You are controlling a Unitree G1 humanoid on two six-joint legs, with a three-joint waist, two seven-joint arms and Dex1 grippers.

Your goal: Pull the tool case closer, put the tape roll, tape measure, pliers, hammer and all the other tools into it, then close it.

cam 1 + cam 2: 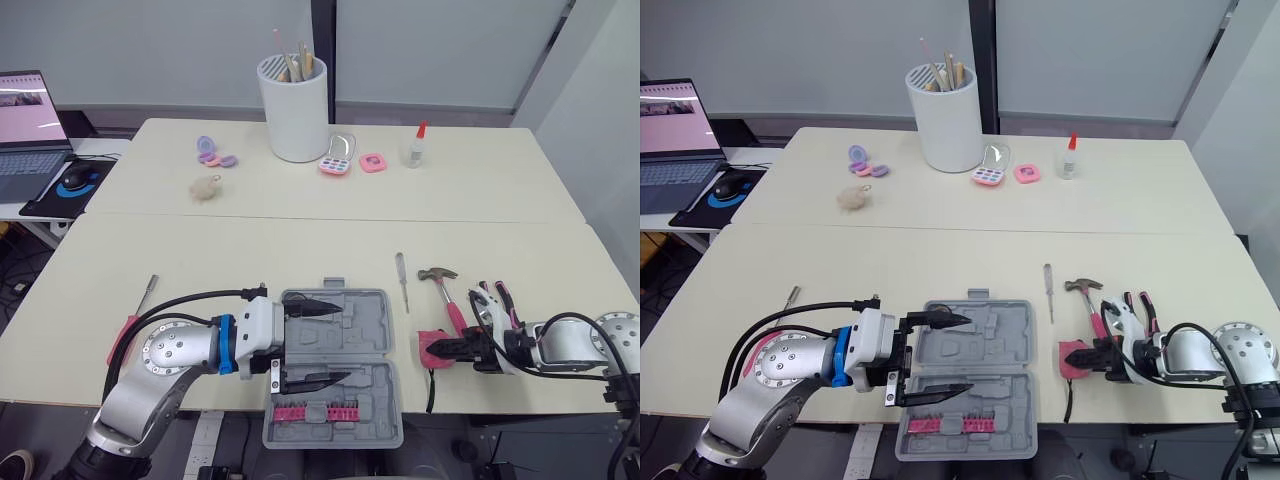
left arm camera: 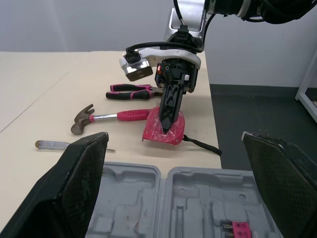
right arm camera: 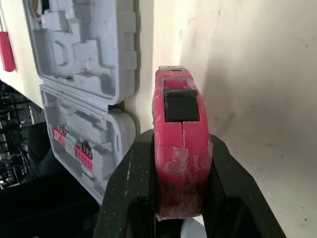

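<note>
We see the right pincer [image 1: 1087,357] clamped on the red tape measure [image 3: 181,144] near the desk's [image 1: 300,240] near right edge, just right of the open tool case [image 1: 370,320]. The left pincer [image 1: 342,340] gapes wide over the case's left side.

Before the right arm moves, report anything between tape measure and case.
Nothing: bare table separates the tape measure in the right gripper from the tool case. The open left gripper hovers over the case's left part.

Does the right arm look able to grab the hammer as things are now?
Probably not yet. The right gripper is shut on the red tape measure, so it is occupied. The hammer lies close beside it, uncovered, so it looks reachable once the tape measure is let go.
</note>
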